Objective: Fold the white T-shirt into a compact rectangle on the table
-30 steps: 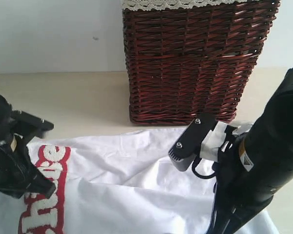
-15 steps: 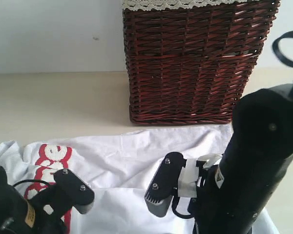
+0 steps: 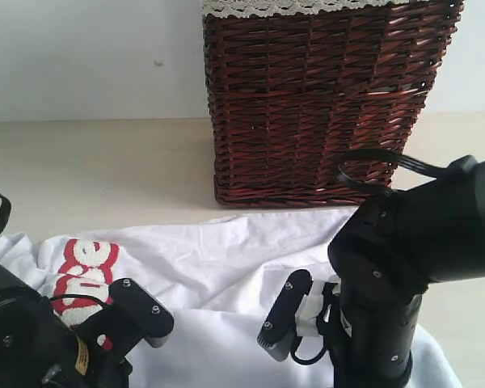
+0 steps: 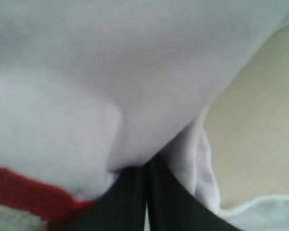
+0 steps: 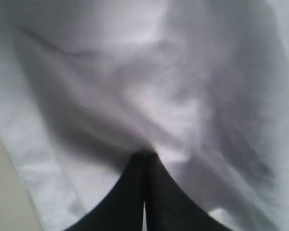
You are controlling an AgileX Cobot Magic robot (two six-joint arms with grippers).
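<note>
The white T-shirt (image 3: 218, 267) lies spread across the table (image 3: 105, 170) in front of the basket, its red-outlined lettering (image 3: 81, 267) at the left. In the left wrist view my left gripper (image 4: 145, 166) is shut, and white cloth (image 4: 111, 72) bunches at its tips next to the red lettering. My right gripper (image 5: 145, 155) is shut too, and creases of plain white fabric (image 5: 135, 72) run out from its tips. In the exterior view both arms stand low over the shirt's near part, and their fingertips are hidden below the frame.
A dark red wicker basket (image 3: 323, 105) with white lace trim (image 3: 291, 6) stands at the back, just behind the shirt's far edge. Bare cream table lies to the left of the basket. A pale wall (image 3: 89, 56) closes the back.
Both arms have dropped lower. The left sleeve now shows at the left, but less of the lettering. Both grippers stayed shut.
</note>
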